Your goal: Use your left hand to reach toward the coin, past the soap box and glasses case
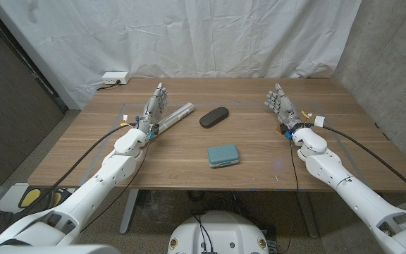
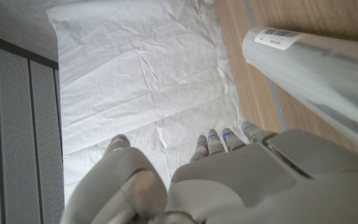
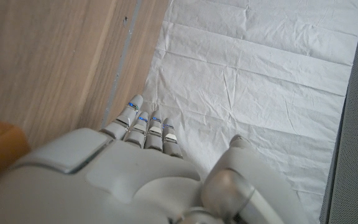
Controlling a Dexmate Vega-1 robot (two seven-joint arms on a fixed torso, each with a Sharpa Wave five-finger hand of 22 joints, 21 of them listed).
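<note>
The left hand stood over the far left part of the wooden surface, fingers extended and apart, grasping nothing; the left wrist view showed the same left hand with its fingertips reaching toward the white cloth backdrop. Just beside this hand, on its inner side, lay a silver cylindrical tube at a slant, and the left wrist view showed that tube carrying a barcode label at one end. Farther toward the middle, beyond the tube, lay the dark glasses case. Nearer the robot than the case, and well apart from the hand, sat the teal soap box. The coin could not be made out in any frame. The right hand stood over the far right part of the surface, fingers likewise extended and released, empty; the right wrist view showed the right hand with its fingers reaching toward the white cloth backdrop.
</note>
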